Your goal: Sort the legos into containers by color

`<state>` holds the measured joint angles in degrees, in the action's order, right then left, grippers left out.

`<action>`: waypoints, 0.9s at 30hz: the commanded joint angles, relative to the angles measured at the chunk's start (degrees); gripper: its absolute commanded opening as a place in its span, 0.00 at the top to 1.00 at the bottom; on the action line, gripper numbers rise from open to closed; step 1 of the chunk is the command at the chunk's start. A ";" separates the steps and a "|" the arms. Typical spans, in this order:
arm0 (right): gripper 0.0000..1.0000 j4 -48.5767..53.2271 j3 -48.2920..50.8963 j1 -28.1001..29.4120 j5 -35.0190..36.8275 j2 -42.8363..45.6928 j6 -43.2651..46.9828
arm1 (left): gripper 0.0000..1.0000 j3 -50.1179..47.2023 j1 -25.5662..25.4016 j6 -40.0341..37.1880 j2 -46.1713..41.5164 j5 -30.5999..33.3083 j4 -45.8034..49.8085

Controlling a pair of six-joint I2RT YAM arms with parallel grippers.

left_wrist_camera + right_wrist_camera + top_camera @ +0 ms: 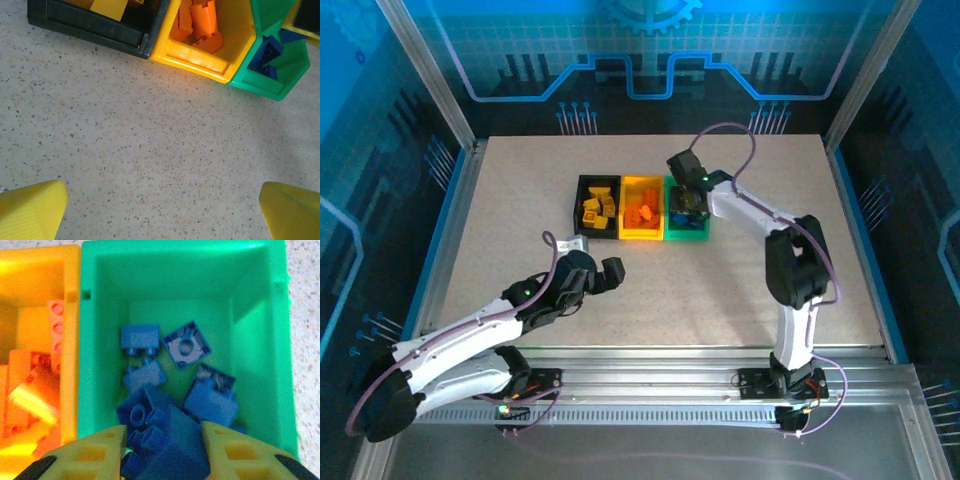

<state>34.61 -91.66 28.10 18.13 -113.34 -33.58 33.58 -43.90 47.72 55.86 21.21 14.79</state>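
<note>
Right gripper (164, 435), opening to let go of a blue brick (172, 445) just above the other blue bricks (140, 335) in the green bin (260, 340): drop step, likely among the last, next calling for lift; left gripper (162, 202), spread wide, hovering over the table (150, 140).

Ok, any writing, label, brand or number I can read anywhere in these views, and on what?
No readable text anywhere.
On the black bin, yellow bin, green bin: nothing, plain walls.
On the blue brick in the right claw: studs only, no lettering visible.
On the backdrop: a gear emblem and circuit lines, no words.
</note>
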 commanded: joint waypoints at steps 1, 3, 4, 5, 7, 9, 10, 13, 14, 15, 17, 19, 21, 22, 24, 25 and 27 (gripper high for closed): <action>0.61 3.54 -6.31 -0.21 3.21 -3.35 1.33 | 0.01 0.67 0.73 -0.13 -1.01 0.04 1.64; 0.53 3.24 -7.51 -0.24 2.98 -4.21 1.41 | 0.01 0.77 0.77 -0.26 -1.01 0.05 1.80; 0.42 2.73 -7.65 -0.28 2.72 -4.13 1.58 | 0.01 0.83 0.87 -0.41 -1.01 0.14 1.90; 0.34 2.37 -7.62 -0.24 2.49 -3.74 1.68 | 0.01 0.91 0.97 -0.50 -1.08 0.30 2.07; 0.27 1.06 -6.73 -0.24 2.18 -1.82 1.98 | 0.01 1.13 1.13 -0.87 -1.18 0.56 2.26; 0.24 -1.06 -4.71 -0.23 2.17 1.30 2.37 | 0.01 1.43 1.25 -1.15 -1.27 0.85 2.18; 0.23 -2.22 -3.27 -0.24 2.39 3.42 2.53 | 0.01 1.71 1.26 -1.36 -1.28 1.04 2.17; 0.22 -6.95 3.26 -0.22 2.28 11.21 2.40 | 0.01 3.28 1.36 -2.55 -1.19 2.65 3.09; 0.22 -8.91 6.33 -0.26 2.01 14.38 2.17 | 0.01 4.11 1.36 -3.14 -1.22 3.72 3.70; 0.22 -11.05 9.11 -0.40 1.47 17.10 2.25 | 0.01 4.71 1.34 -3.62 -1.32 5.16 4.30; 0.22 -13.75 14.83 -0.44 1.04 22.72 2.30 | 0.01 6.52 1.35 -4.50 -1.28 8.97 5.60; 0.20 -15.76 19.40 -0.62 0.35 27.30 2.75 | 0.01 6.95 1.45 -7.35 -1.43 11.55 3.48; 0.15 -18.00 23.91 -0.60 0.80 31.40 3.18 | 0.01 6.15 1.65 -10.52 -1.62 15.25 -0.87; 0.10 -18.93 26.26 -0.44 1.53 33.28 3.35 | 0.01 5.38 1.79 -12.79 -1.56 16.71 -3.93; 0.00 -20.52 30.58 -0.48 3.12 36.78 2.24 | 0.01 3.84 2.75 -16.50 -1.22 19.17 -9.61; 0.00 -21.39 32.85 -0.41 4.08 38.69 1.56 | 0.01 3.07 3.69 -18.92 -0.85 20.25 -12.82; 0.00 -21.51 36.47 -0.37 7.23 42.12 -1.10 | 0.01 1.99 7.38 -20.92 0.05 20.97 -16.57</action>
<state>15.90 -59.05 28.01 20.86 -74.35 -32.05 37.32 -39.97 33.95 55.18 36.32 7.01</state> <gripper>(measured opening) 0.997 0.990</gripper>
